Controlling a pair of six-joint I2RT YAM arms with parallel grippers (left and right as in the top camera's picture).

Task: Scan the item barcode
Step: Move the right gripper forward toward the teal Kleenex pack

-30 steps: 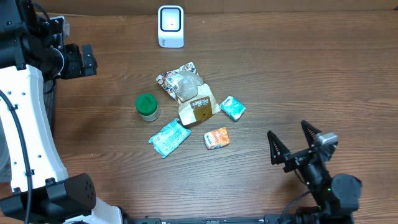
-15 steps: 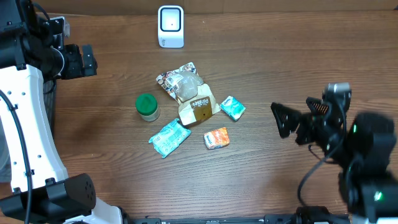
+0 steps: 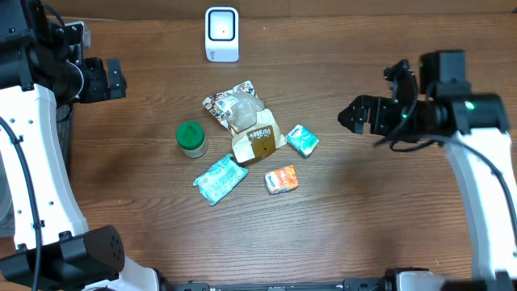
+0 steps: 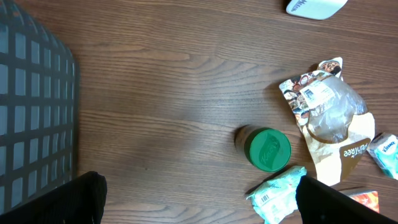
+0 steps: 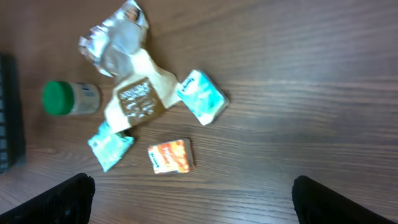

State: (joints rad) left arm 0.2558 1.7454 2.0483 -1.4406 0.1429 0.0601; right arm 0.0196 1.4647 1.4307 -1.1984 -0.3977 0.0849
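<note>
Several items lie clustered mid-table: a crumpled brown and clear bag, a green-lidded bottle, a large teal packet, an orange packet and a small teal packet. The white scanner stands at the back. My right gripper hangs open, right of the cluster and above the table; its view shows the orange packet and small teal packet below. My left gripper is open at the far left, holding nothing; the bottle and large teal packet lie ahead of it.
A dark mesh basket stands on the table's left side, under the left arm. Bare wood lies between the cluster and the right gripper. The left arm's white body runs down the left edge.
The right arm has swung from the front right of the table toward the back, now hovering right of the items. The left arm and the items have not moved.
</note>
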